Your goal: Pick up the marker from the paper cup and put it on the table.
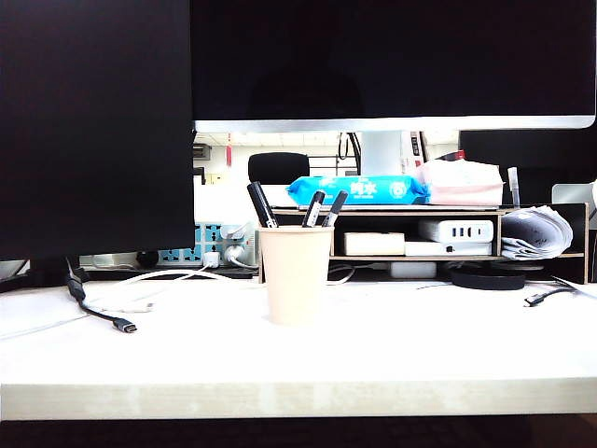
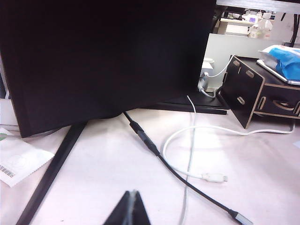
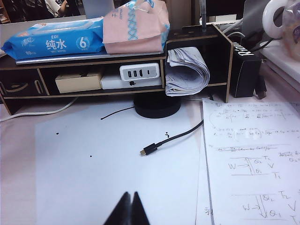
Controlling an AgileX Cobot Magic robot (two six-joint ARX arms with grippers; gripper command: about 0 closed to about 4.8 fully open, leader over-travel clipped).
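Both grippers, left [image 2: 131, 206] and right [image 3: 129, 206], hang above the white table [image 1: 420, 345] with jaws pressed together, empty. One tapered cream paper cup [image 1: 296, 275] holds three slim pens; the all-black marker [image 1: 261, 203] leans leftmost.

We saw a dark monitor [image 1: 93, 121] on the left and a wider screen [image 1: 392, 56] behind a black shelf [image 1: 550, 210]. On the shelf lay a blue wipes pack [image 1: 359, 189] and a pink packet [image 1: 462, 182]; inside it sat a white charger [image 1: 455, 230] and rolled papers [image 1: 534, 233]. A black cable [image 1: 98, 313] trailed left, and handwritten sheets [image 3: 253, 154] lay right.
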